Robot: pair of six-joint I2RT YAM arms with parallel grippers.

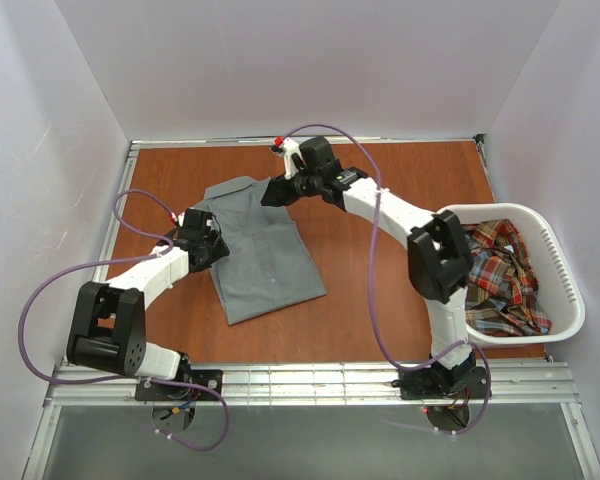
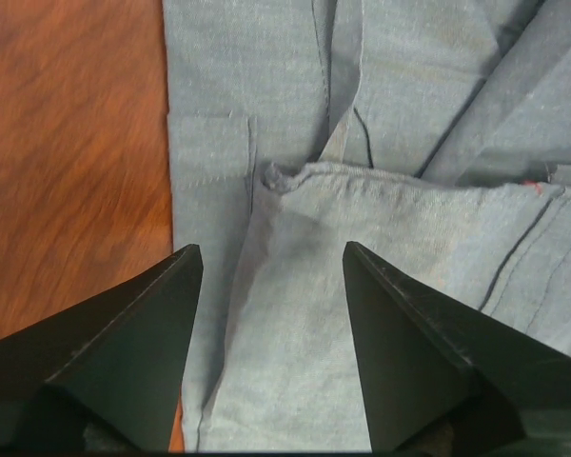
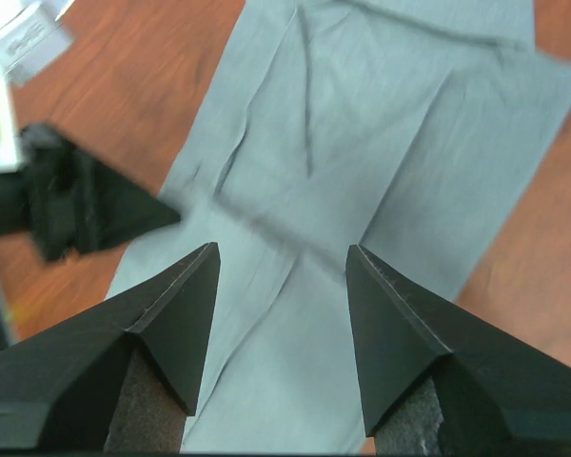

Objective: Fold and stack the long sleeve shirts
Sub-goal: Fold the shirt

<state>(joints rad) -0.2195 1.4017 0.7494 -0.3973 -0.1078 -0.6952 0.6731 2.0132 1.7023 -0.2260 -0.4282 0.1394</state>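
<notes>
I'm hovering left fingers (image 2: 124,362) and right fingers (image 3: 409,333) parted, empty, over the plain grey cloth shirt (image 1: 265,260); aiming for matching edge pinches, square fold

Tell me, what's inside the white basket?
A crumpled plaid shirt, red, navy and yellow, fills the white basket. Whatever lies beneath it is covered, and the right arm hides part of the basket's left side.
</notes>
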